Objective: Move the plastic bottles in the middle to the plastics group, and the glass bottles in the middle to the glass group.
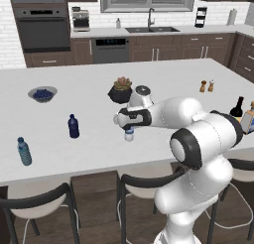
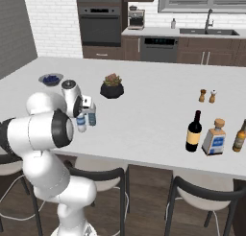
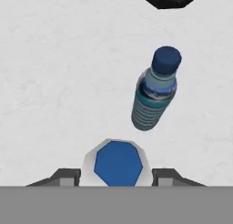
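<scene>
My gripper (image 3: 118,174) is shut on a small clear water bottle (image 3: 118,161), seen from above as a blue top with a pale rim. The same bottle (image 1: 129,134) stands upright under the hand (image 1: 130,124) near the counter's front edge. Close beside it stands the teal-tinted bottle (image 3: 154,98) with a blue cap, also seen in the right base view (image 2: 91,115). The plastics group bottle (image 1: 24,152) is far left. The dark wine bottle (image 2: 194,131) stands to the right beside the squat clear bottle (image 2: 215,137).
An opaque dark blue bottle (image 1: 73,126) stands left of the hand. A potted plant (image 1: 120,91) sits just behind it, and a bowl of blueberries (image 1: 42,93) lies at the back left. Salt and pepper shakers (image 2: 207,95) and an amber bottle (image 2: 239,135) are on the right.
</scene>
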### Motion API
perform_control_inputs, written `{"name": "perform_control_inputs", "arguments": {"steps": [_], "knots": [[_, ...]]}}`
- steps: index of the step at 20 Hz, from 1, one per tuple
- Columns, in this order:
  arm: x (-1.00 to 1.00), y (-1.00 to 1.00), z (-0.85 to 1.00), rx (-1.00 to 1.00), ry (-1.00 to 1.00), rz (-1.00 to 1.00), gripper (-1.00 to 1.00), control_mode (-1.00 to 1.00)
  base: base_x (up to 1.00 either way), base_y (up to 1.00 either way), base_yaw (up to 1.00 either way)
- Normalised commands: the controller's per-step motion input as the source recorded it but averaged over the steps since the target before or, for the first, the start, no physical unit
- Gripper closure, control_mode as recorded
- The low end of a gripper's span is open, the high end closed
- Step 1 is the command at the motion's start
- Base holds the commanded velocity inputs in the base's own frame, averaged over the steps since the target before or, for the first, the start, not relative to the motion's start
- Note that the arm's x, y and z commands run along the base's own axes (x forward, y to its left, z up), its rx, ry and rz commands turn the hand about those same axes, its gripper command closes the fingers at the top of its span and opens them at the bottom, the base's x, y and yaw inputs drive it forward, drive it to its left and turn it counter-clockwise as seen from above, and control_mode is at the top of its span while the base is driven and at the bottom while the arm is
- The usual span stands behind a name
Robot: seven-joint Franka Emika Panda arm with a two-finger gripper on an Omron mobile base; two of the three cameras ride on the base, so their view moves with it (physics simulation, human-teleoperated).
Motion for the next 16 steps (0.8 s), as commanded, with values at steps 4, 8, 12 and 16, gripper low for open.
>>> {"name": "perform_control_inputs", "arguments": {"steps": [4,8,12,16], "knots": [[-0.56,0.90,0.50,0.00,-0.04,0.23,1.00,-1.00,0.00,0.00,0.00],[-0.46,1.00,0.36,0.00,-0.02,0.27,1.00,-1.00,0.00,0.00,0.00],[-0.38,1.00,0.17,0.00,0.00,0.29,1.00,-1.00,0.00,0.00,0.00],[-0.28,1.00,0.07,0.00,0.00,0.29,1.00,-1.00,0.00,0.00,0.00]]}}
